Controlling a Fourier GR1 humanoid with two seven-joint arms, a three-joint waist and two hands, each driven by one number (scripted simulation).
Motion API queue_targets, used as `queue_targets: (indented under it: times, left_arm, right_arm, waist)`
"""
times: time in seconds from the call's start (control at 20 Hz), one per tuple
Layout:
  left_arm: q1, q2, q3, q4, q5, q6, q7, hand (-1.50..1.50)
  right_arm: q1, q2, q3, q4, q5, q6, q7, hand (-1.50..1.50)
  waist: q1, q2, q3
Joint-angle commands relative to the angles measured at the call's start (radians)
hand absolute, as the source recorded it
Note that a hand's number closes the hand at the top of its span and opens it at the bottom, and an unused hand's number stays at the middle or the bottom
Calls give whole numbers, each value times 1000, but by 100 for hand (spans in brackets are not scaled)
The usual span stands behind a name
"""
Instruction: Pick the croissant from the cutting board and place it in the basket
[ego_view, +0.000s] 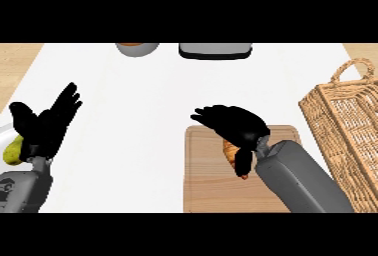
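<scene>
Right hand (238, 125) over croissant (230, 151), fingers and thumb not yet closed round it, on the wooden cutting board (212, 192). Wicker basket (347, 125) stood just right of board. Left hand (44, 126) rested open, fingers up, far left.

The white counter (148, 100) bears a cutting board (207, 186), basket (347, 131) and bowl (137, 48).
</scene>
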Motion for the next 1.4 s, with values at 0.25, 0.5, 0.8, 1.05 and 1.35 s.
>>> queue_targets:
  times: [0.25,0.5,0.8,1.05,1.35]
  left_arm:
    - [12,-45,13,-14,-35,-3,-11,0]
    - [-14,-24,48,-25,-28,-56,58,0]
    - [48,-60,71,-40,-58,-62,0,0]
    - [22,-61,86,-15,-68,-83,24,0]
    - [-2,-54,107,-69,-70,-87,82,0]
  right_arm:
    - [-4,-7,18,258,171,-103,-151,-150]
    - [-55,37,-42,235,196,-12,-154,-150]
    - [12,50,-69,261,255,-58,-224,-150]
    - [31,38,-111,168,227,68,-253,-150]
    - [105,61,-50,199,338,-57,-281,-150]
  waist:
    - [-3,-1,0]
    - [-5,-2,0]
    - [-5,-2,0]
    - [-8,-3,-1]
    - [-6,-3,0]
